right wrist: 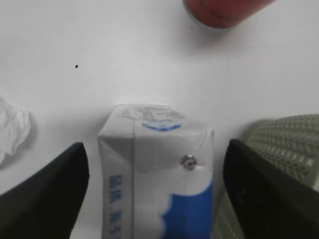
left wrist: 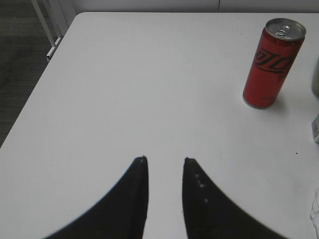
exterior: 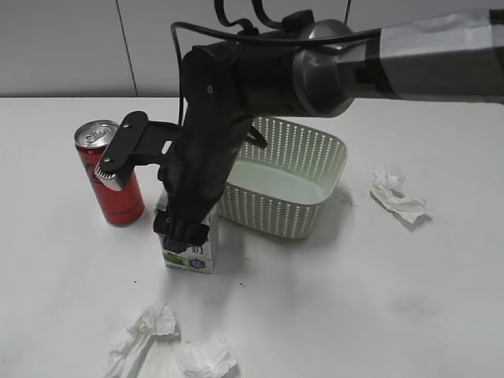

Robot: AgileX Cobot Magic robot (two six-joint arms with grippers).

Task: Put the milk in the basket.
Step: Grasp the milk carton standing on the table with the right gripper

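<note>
A red soda can (exterior: pixel 109 173) stands upright on the white table (exterior: pixel 354 299), just left of and behind the milk (exterior: pixel 189 253), with crumpled tissues at the front edge (exterior: pixel 169 346) and another wad (exterior: pixel 398 197) well off to the right of the basket (exterior: pixel 285 175). The pale green basket sits immediately right of the carton, its lattice wall close beside it. The right arm reaches in from the upper right across the basket and bends steeply down, so that the right gripper (right wrist: pixel 154 189) hangs over the carton with its jaws spread wide, one finger on each side and neither touching the carton's sides. The left gripper (left wrist: pixel 164 167) hovers high over bare table well left of the can, its two dark fingers parted by a narrow gap and holding nothing. The milk stands upright on the table outside the basket, a small white carton with blue characters, a blue band, a green patch near its base and a foil straw seal on top.
</note>
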